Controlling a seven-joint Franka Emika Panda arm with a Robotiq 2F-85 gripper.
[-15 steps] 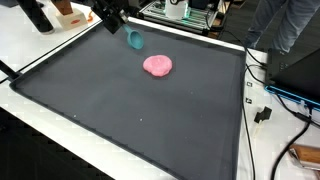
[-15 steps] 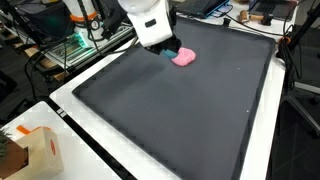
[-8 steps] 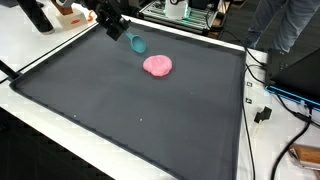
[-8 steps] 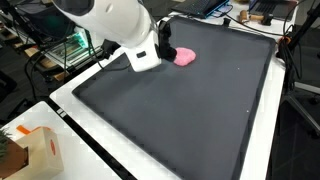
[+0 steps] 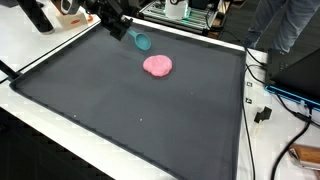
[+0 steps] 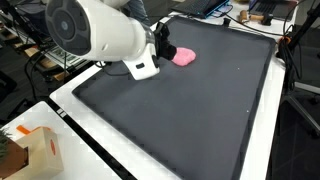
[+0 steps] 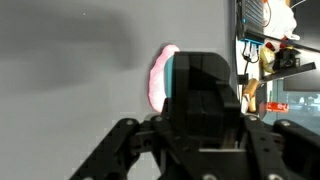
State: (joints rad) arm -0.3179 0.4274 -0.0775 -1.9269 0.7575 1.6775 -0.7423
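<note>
My gripper point(image 5: 129, 32) hangs over the far left corner of a black mat point(image 5: 130, 110), shut on a small teal object point(image 5: 141, 41) that sticks out tilted below its fingers. A flat pink lump point(image 5: 157, 66) lies on the mat a short way from it, apart from the teal object. In an exterior view the white arm covers much of the gripper point(image 6: 163, 46), and the pink lump point(image 6: 185, 57) shows just beyond it. The wrist view has the dark gripper point(image 7: 205, 66) filling the middle, a thin teal edge point(image 7: 171, 80) along its fingers and the pink lump point(image 7: 158, 80) behind.
The mat lies on a white table point(image 5: 40, 50). A cardboard box point(image 6: 35, 150) stands at one table corner. Cables and electronics point(image 5: 290, 95) lie beside the mat's edge, a person point(image 5: 285, 25) stands behind, and a metal rack point(image 6: 60, 50) is near the arm.
The gripper has moved down slightly and tilted the teal object, carrying it a little toward the pink lump. The arm has swung across, covering more of an exterior view.
</note>
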